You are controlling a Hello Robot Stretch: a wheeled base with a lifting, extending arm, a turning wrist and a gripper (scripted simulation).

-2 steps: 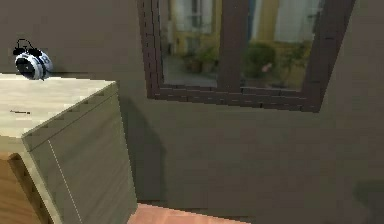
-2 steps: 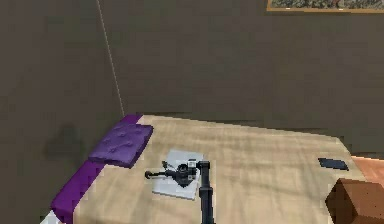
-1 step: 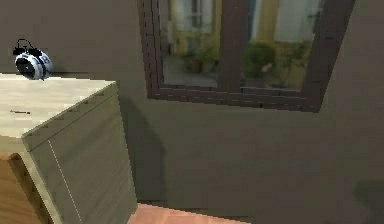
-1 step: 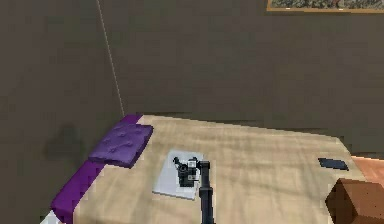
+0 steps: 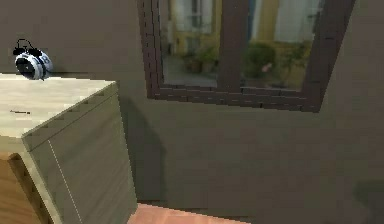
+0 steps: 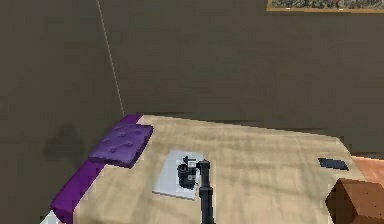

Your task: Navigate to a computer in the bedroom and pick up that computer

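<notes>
Judging from the arm side view, the computer (image 6: 165, 182) is a flat pale-grey slab lying on the bed (image 6: 260, 160), just beside the purple pillow (image 6: 125, 142); my gripper (image 6: 187, 172) shows against it, and I cannot tell whether it holds anything, nor whether it touches the slab; I'd expect a stiff, thin, smooth shell with some weight, probably a closed laptop; an edge looks the best place to grip, since soft bedding gives beneath.
</notes>
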